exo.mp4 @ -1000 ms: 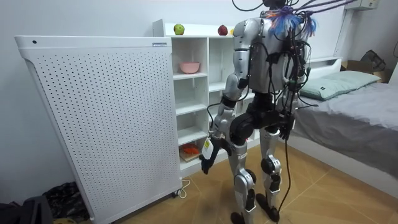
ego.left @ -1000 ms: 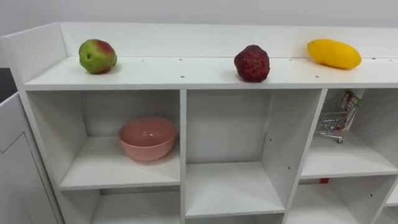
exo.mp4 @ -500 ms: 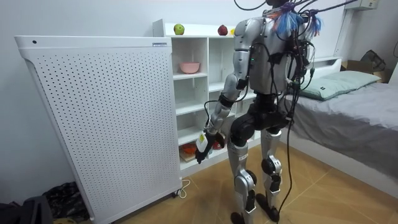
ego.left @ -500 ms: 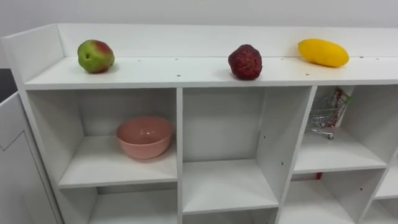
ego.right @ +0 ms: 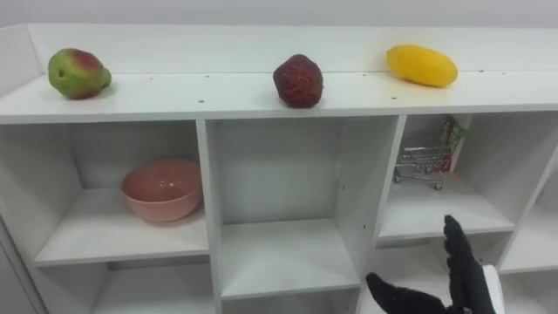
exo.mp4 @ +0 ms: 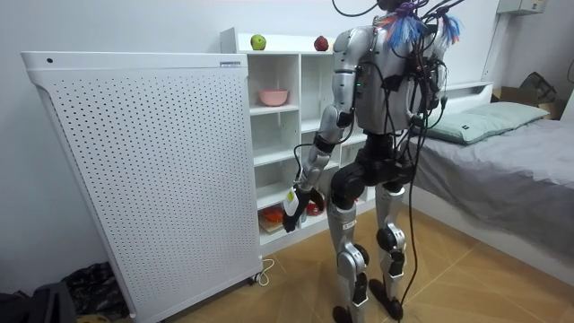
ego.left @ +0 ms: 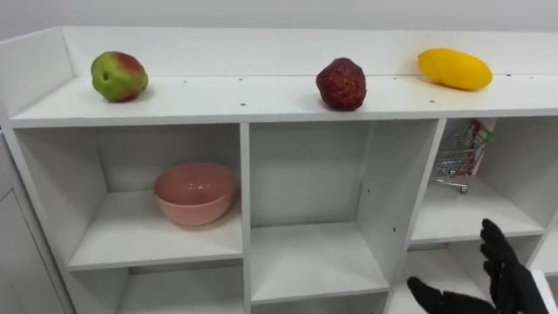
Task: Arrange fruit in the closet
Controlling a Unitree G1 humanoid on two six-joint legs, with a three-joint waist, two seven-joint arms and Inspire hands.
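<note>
Three fruits lie on the top board of the white shelf unit [ego.left: 261,109]: a green-red one [ego.left: 119,76] at the left, a dark red one [ego.left: 341,85] in the middle and a yellow mango [ego.left: 453,69] at the right. My right hand [ego.left: 506,275] is at the lower right, open, fingers pointing up and thumb out to the left, holding nothing. It is in front of the lower right compartments, well below the fruit. In the room view I stand facing the shelves, and my left hand [exo.mp4: 291,208] hangs low before the bottom shelves.
A pink bowl [ego.left: 193,193] sits in the upper left compartment and a small toy shopping cart [ego.left: 459,157] in the upper right one. The middle compartments hold nothing. A white perforated panel [exo.mp4: 143,170] stands at the shelf's left and a bed [exo.mp4: 502,152] to my right.
My right hand has risen into the eye views at the lower right. The left arm swung a little forward a second ago and has held still since. The camera shifted slightly.
</note>
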